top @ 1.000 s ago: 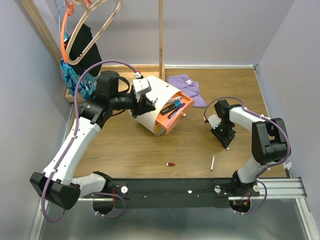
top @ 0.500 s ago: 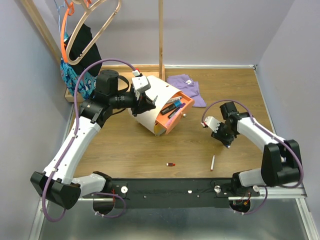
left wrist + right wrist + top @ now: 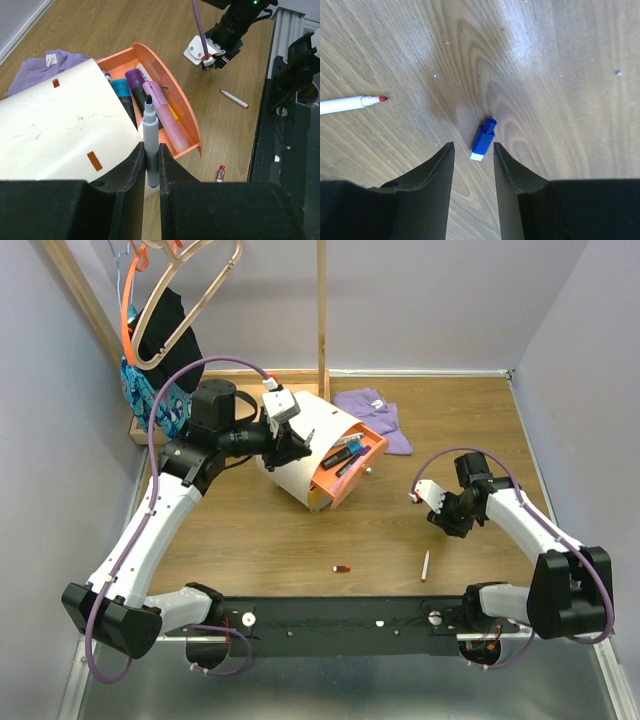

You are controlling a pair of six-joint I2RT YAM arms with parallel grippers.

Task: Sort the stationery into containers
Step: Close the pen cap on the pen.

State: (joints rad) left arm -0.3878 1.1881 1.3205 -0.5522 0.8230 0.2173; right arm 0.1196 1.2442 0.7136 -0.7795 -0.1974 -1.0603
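The cream-white drum container [image 3: 305, 435] lies tilted with its orange drawer [image 3: 352, 468] open; it also shows in the left wrist view [image 3: 50, 125]. In the drawer [image 3: 187, 117] lie pink [image 3: 167, 120], purple [image 3: 134, 80] and blue [image 3: 120, 90] markers. My left gripper [image 3: 151, 160] is shut on a grey marker [image 3: 150, 135] with a dark blue tip, held up over the container's white cover. My right gripper [image 3: 472, 150] is open, low over the table, with a small blue cap [image 3: 483, 140] just ahead of its fingertips. A white pen with a red tip [image 3: 350, 103] lies to the left.
A white pen [image 3: 425, 565] and a small red cap [image 3: 342, 568] lie on the wooden table near the front rail [image 3: 400, 615]. A purple cloth [image 3: 375, 412] lies behind the container. A wooden post [image 3: 322, 310] and hangers [image 3: 170, 300] stand at the back.
The right arm has swung out to the right and its gripper has shifted a little nearer and to the right. The left arm with the grey marker has barely moved.
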